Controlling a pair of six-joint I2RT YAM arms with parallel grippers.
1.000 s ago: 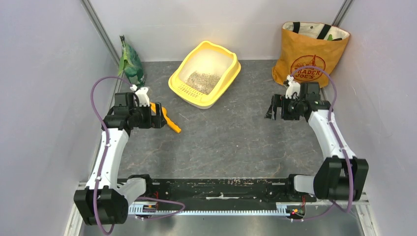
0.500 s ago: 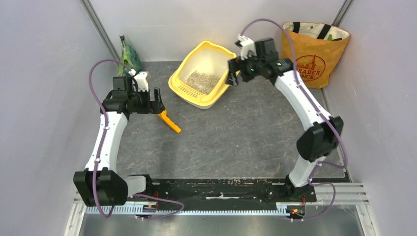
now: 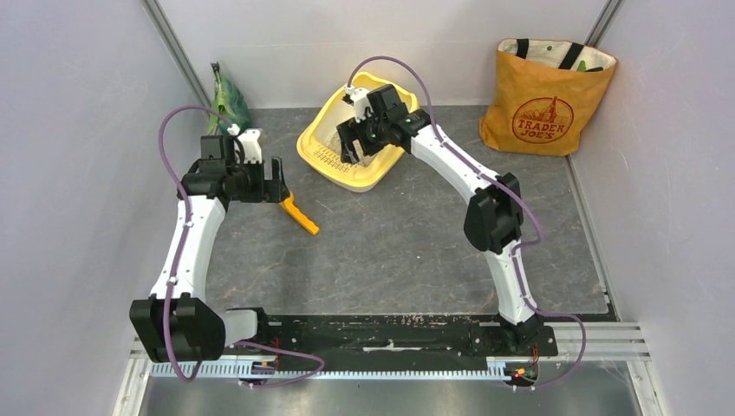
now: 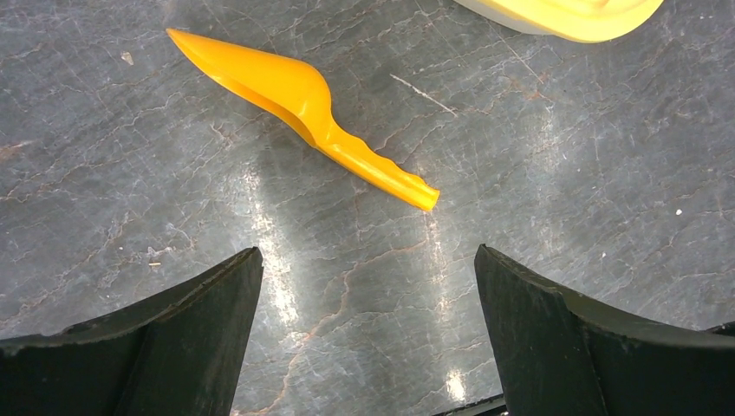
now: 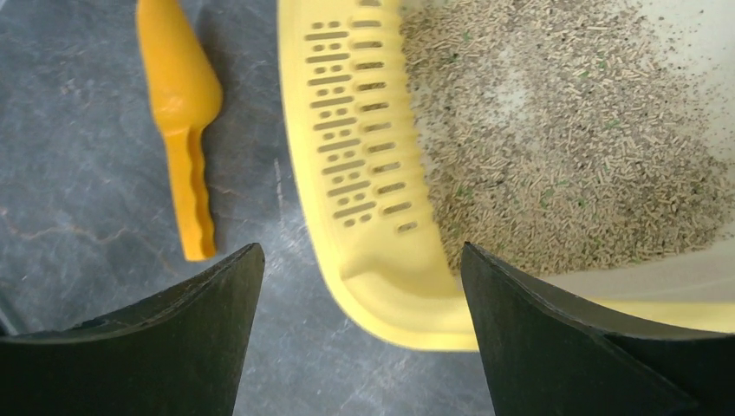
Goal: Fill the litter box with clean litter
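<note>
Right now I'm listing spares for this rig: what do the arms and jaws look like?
The left arm and right arm both have white links between bulky black joints. A purple cable loops along each, and a small white bracket sits at each wrist. The jaws are black, broad and tapering.

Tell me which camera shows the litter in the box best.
Right wrist: the litter lies close up, individual granules visible. The top view shows a small patch, the right arm covering much of it. Left wrist catches only the litter box rim.
</note>
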